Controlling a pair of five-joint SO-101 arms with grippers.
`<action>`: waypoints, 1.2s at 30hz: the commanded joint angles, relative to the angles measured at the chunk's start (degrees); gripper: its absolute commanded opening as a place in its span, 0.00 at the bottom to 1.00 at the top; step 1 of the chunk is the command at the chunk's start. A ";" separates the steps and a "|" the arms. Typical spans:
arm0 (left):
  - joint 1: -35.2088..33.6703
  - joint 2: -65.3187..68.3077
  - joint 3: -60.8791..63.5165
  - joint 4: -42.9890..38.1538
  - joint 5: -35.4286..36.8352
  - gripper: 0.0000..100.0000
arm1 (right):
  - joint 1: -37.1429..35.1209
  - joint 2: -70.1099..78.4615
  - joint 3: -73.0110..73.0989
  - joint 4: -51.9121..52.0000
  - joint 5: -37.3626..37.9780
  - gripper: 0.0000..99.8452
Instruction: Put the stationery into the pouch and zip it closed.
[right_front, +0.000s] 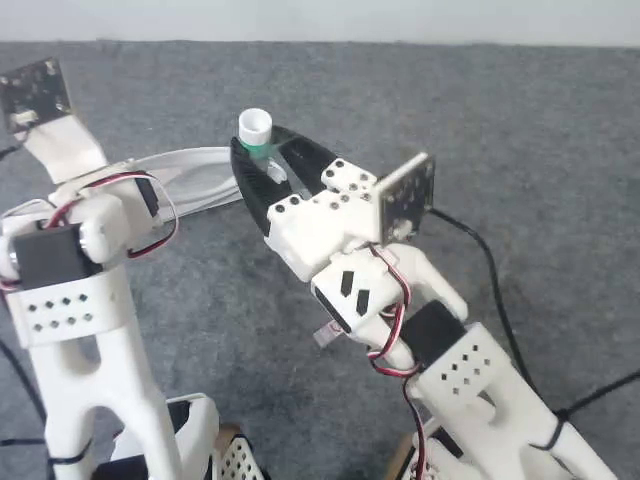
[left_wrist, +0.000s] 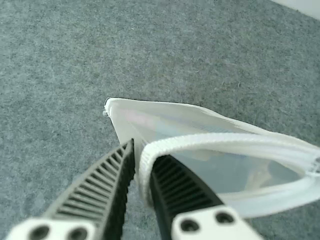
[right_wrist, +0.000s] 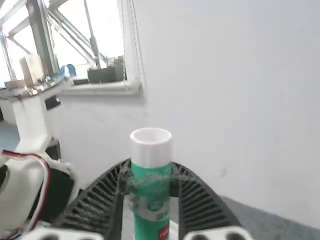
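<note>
A clear white pouch (left_wrist: 210, 145) with a white zipper band (left_wrist: 225, 142) hangs above the grey carpet; my left gripper (left_wrist: 141, 167) is shut on its open rim and holds it up. In the high view the pouch (right_front: 195, 175) shows as a pale strip behind the left arm. My right gripper (right_front: 268, 160) is shut on a glue stick (right_front: 256, 132) with a white cap and green label, held upright above the pouch's end. In the right wrist view the glue stick (right_wrist: 151, 175) stands between the black fingers (right_wrist: 107, 192).
Grey carpet (right_front: 500, 130) covers the whole table area, with open room to the right and far side. A black cable (right_front: 495, 290) runs beside the right arm. A white wall (right_wrist: 240, 100) and a window sill (right_wrist: 95, 87) lie beyond.
</note>
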 joint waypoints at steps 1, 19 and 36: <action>0.00 -2.46 -0.66 -1.67 0.35 0.01 | -1.19 1.10 0.70 -11.47 -0.44 0.01; 0.00 -2.46 -0.04 -1.67 0.35 0.01 | -1.19 28.70 0.88 -41.10 -0.44 0.01; 0.00 -2.46 -0.04 -1.67 0.35 0.01 | -4.09 22.46 6.33 -40.75 -0.35 0.01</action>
